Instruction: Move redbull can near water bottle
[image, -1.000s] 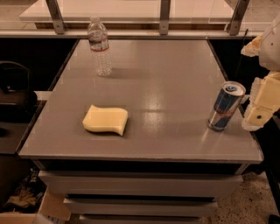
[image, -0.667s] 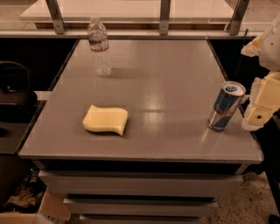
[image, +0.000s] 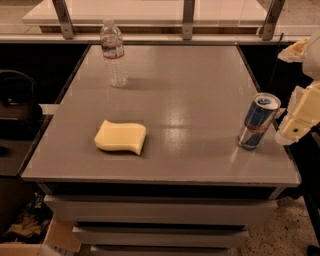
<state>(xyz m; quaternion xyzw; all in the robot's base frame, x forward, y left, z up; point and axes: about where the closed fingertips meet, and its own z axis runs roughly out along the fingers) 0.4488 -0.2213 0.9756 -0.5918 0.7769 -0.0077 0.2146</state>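
The redbull can (image: 257, 121), blue and silver with a silver top, stands upright and slightly tilted in view near the table's right edge. The water bottle (image: 113, 52), clear with a white cap and a red-and-white label, stands upright at the far left of the grey table (image: 190, 90). My gripper (image: 300, 117), cream-coloured, is at the right edge of the camera view, just right of the can and apart from it. It holds nothing that I can see.
A yellow sponge (image: 121, 136) lies on the front left part of the table. A railing with metal posts (image: 188, 19) runs behind the table. A dark chair (image: 17, 107) stands to the left. Drawers (image: 160, 220) sit below the tabletop.
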